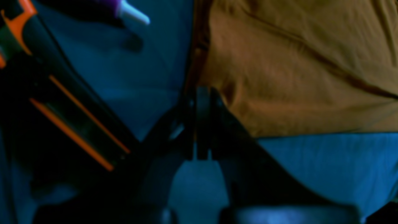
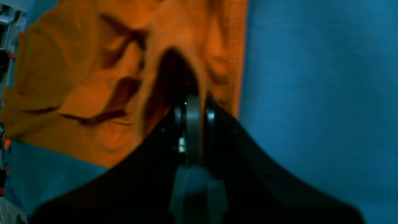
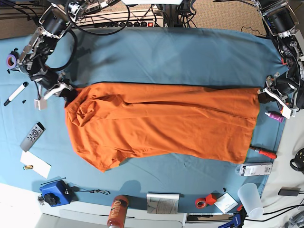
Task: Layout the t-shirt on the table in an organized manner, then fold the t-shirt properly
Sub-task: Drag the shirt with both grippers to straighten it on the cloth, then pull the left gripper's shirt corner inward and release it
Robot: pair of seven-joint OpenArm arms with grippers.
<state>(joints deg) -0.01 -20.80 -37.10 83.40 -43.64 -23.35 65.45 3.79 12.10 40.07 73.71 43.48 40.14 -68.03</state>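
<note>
The bright-orange t-shirt [image 3: 161, 123] lies stretched lengthwise across the light-blue table [image 3: 166, 57], wrinkled and bunched at its left end. My right gripper [image 3: 68, 93] is at the shirt's upper left corner. The right wrist view shows it [image 2: 194, 101] shut on a raised fold of the shirt [image 2: 77, 93]. My left gripper [image 3: 261, 97] is at the shirt's upper right corner. The left wrist view shows it [image 1: 202, 93] shut on the edge of the shirt [image 1: 295, 68], well above the table [image 1: 326, 168].
A marker [image 3: 14, 93], remote [image 3: 32, 136] and purple tape [image 3: 11, 61] lie at the left. A blue box [image 3: 53, 192], orange bottle [image 3: 116, 211], booklet [image 3: 163, 203], orange tape roll [image 3: 205, 201] and cup [image 3: 249, 197] line the front edge. A red screwdriver [image 3: 263, 152] and purple tube [image 3: 274, 116] lie at the right.
</note>
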